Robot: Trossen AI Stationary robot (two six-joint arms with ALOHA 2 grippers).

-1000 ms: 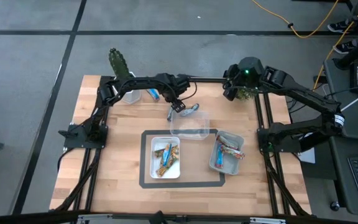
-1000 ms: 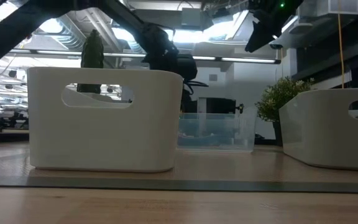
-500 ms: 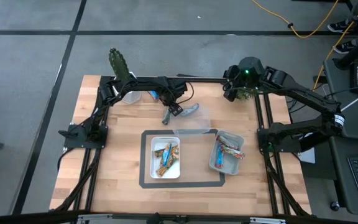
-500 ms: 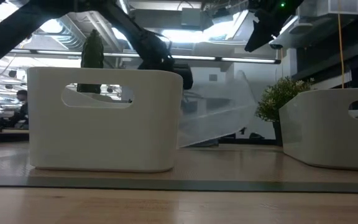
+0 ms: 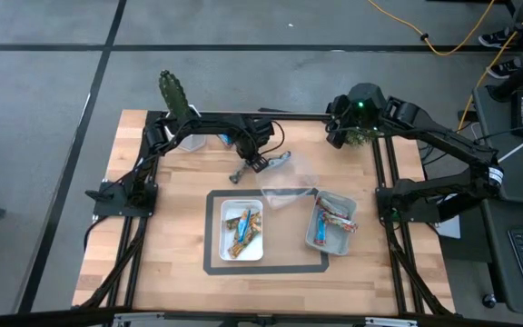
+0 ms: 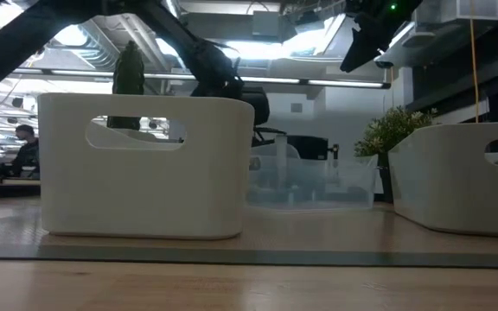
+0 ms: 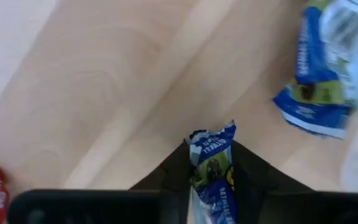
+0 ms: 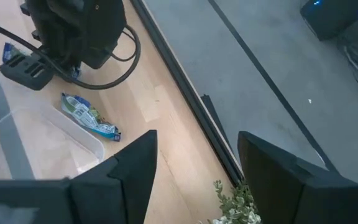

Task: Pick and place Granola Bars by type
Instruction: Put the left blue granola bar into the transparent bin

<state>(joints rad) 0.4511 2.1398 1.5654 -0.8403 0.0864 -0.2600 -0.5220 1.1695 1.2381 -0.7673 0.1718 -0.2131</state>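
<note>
Grey floor with dark seams surrounds the wooden worktop (image 5: 162, 236) in the high view. At the frame's centre the left hand (image 5: 246, 167) hangs low over the wood, pinching a blue-wrapped granola bar (image 5: 241, 172). Just right of it a second bar (image 5: 280, 159) lies on the wood, beside a clear plastic tub (image 5: 284, 193) that overlaps the upper right edge of a dark-outlined mat (image 5: 266, 268). Inside the outline a white bin (image 5: 242, 230) holds gold-and-blue bars; a grey bin (image 5: 331, 223) at its right edge holds red-and-blue ones. One more blue bar (image 5: 225, 138) lies near the worktop's top edge. The right hand (image 5: 339, 133) is raised at the upper right, by a small plant (image 5: 360, 136).

Across the low view, the white bin (image 6: 145, 164) fills the left, the clear tub (image 6: 309, 180) stands behind it at centre, and the other bin (image 6: 461, 177) sits right.

From the left wrist, the fingers (image 7: 176, 171) are closed on the blue bar (image 7: 211, 171), and the loose bar (image 7: 316, 74) lies at upper right.

From the right wrist, its fingers (image 8: 132, 165) stand wide apart, holding nothing, above the tub's rim (image 8: 73, 134) and the loose bar (image 8: 89, 115).
</note>
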